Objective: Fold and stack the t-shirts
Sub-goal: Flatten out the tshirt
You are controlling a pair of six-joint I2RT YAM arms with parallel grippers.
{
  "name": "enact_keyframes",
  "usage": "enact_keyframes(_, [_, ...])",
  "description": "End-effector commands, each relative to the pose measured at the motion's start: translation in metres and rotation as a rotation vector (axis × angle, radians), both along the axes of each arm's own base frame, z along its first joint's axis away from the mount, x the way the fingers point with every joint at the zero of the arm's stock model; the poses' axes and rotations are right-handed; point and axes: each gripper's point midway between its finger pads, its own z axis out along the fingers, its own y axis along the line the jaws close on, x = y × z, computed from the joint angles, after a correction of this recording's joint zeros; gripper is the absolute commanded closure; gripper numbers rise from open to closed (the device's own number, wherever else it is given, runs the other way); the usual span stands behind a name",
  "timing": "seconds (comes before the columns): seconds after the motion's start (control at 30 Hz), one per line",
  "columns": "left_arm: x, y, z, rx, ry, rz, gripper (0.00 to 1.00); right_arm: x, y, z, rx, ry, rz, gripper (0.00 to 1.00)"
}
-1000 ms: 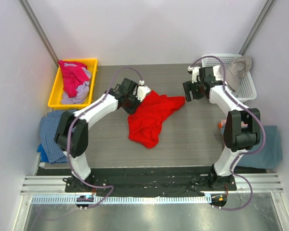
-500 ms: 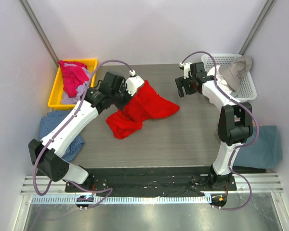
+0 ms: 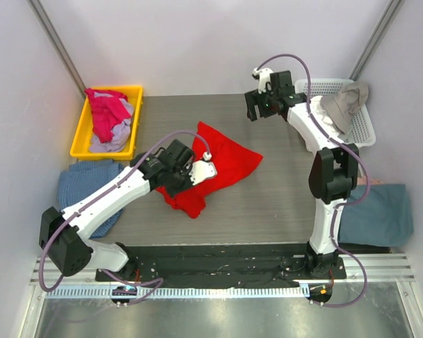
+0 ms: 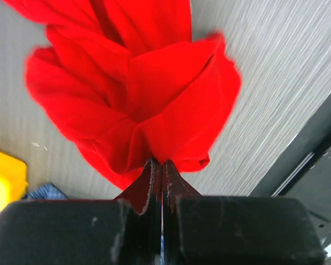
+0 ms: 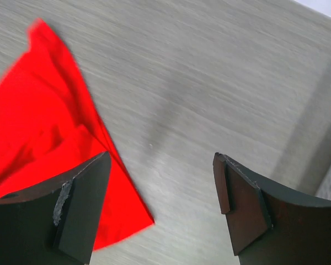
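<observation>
Near centre: my left gripper (image 4: 161,168) clamped shut on bunched edge of red t-shirt (image 3: 229,158), I judge for dragging and spreading it. Shirt lies crumpled mid-table (image 3: 289,190). Farther right: right gripper (image 5: 161,165) hovers with jaws wide, empty, near shirt's far edge, likely ready to pinch. Far left: yellow bin (image 3: 80,144) holds pink and lavender shirts (image 3: 106,113), waiting.
</observation>
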Motion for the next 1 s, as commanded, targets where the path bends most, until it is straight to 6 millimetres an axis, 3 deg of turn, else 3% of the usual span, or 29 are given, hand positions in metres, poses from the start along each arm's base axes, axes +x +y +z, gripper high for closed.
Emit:
enact_keyframes(0.0, [0.009, 0.012, -0.014, 0.066, -0.059, -0.007, 1.00, 0.014, 0.050, 0.001, 0.091, 0.009, 0.102, 0.17])
enact_keyframes(0.07, [0.014, 0.015, -0.023, 0.093, -0.067, 0.006, 1.00, 0.016, 0.070, 0.002, 0.097, 0.015, 0.140, 0.18])
enact_keyframes(0.1, [0.019, 0.013, -0.025, 0.090, -0.085, 0.010, 1.00, 0.017, 0.078, -0.011, 0.092, 0.037, 0.150, 0.18])
enact_keyframes(0.17, [0.022, 0.015, -0.035, 0.119, -0.088, 0.016, 1.00, 0.013, 0.096, -0.015, 0.078, 0.044, 0.190, 0.18])
enact_keyframes(0.3, [0.032, 0.014, -0.043, 0.133, -0.117, 0.038, 1.00, -0.001, 0.111, -0.037, 0.034, 0.086, 0.225, 0.18])
enact_keyframes(0.47, [0.041, 0.010, -0.047, 0.120, -0.142, 0.053, 1.00, -0.027, 0.115, -0.068, -0.014, 0.161, 0.252, 0.19])
enact_keyframes(0.87, [0.045, 0.006, -0.050, 0.113, -0.141, 0.060, 1.00, -0.049, 0.102, -0.098, -0.068, 0.202, 0.240, 0.24])
enact_keyframes(0.97, [0.044, 0.006, -0.051, 0.114, -0.140, 0.059, 1.00, -0.050, 0.101, -0.101, -0.071, 0.202, 0.240, 0.32])
